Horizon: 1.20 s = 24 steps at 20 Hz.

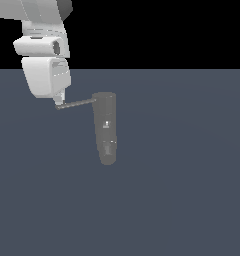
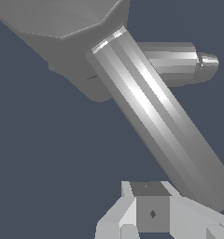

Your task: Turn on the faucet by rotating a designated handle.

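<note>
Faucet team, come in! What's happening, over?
Gripper at the handle's free end, grip unclear. Faucet handle touched. Nothing in the way.

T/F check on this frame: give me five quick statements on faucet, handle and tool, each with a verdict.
1. The handle sticks out from the faucet toward the exterior view's left. True.
2. The tool is at the handle's free end. True.
3. The tool is down by the faucet's narrow rounded end. False: it is at the far tip of the handle, level with the wide end.
4. The handle is thicker than the faucet body. False: it is a thin rod, the body is a thick cylinder.
5. The exterior view shows plainly whether the tool is open. False: the fingers are too small and hidden under the white arm to tell.
</note>
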{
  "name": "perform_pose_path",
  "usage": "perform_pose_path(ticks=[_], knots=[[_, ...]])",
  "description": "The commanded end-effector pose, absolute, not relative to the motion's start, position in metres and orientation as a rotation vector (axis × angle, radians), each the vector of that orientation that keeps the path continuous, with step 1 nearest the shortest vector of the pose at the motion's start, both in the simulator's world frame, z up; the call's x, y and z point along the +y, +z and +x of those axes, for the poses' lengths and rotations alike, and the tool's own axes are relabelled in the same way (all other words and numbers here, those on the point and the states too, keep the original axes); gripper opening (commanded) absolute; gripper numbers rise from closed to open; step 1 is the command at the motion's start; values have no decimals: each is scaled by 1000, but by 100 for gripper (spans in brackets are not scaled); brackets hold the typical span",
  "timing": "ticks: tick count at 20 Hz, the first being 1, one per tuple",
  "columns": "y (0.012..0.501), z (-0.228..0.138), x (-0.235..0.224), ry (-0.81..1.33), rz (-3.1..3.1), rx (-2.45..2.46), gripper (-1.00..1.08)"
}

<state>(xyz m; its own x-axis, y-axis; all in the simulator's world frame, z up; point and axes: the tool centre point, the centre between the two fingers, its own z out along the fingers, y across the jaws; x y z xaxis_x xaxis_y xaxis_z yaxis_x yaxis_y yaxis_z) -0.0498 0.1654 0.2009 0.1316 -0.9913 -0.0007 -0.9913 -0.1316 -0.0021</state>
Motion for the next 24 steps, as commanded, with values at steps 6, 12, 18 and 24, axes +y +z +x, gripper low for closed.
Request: perform_pose_path(ticks=[6,12,18,24], knots=[[201,-60,156,-1,-2363,2068,-100],[201,-71,142,-1,-2364,2067,-100],[201,-83,127,-1,-2365,2066,-100],[201,-94,113,0,-2366,2066,-100]])
